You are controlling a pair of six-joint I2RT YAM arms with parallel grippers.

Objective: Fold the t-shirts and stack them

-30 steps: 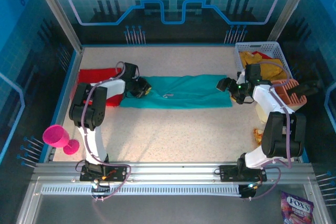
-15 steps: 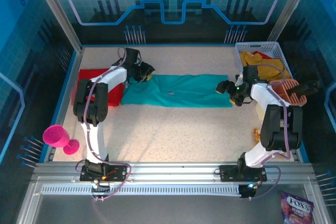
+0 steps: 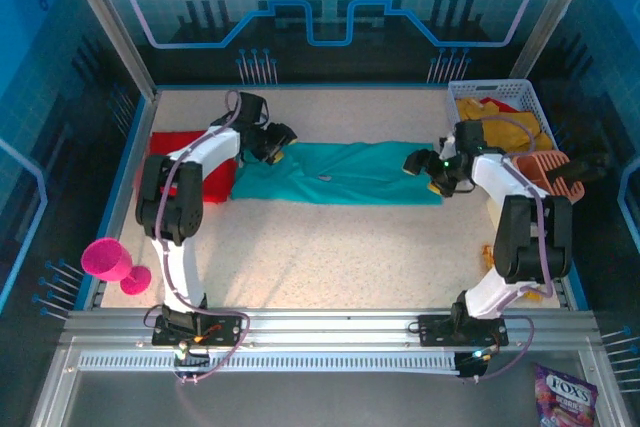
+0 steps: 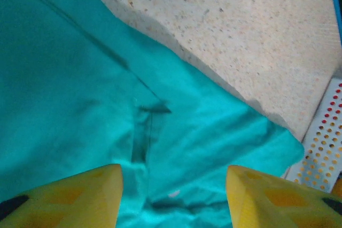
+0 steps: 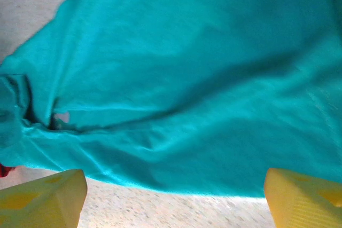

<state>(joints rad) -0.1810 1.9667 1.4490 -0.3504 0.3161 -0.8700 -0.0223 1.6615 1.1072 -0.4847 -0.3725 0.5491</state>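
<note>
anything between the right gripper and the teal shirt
Nothing visible. The right gripper hangs with its jaws open directly over the near edge of the teal shirt. Between the two there is only cloth and a strip of bare table.

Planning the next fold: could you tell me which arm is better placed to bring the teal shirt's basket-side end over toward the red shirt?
Right, probably: the right gripper hangs open over that end of the teal shirt; the left gripper is at the opposite end, by the red shirt.
</note>
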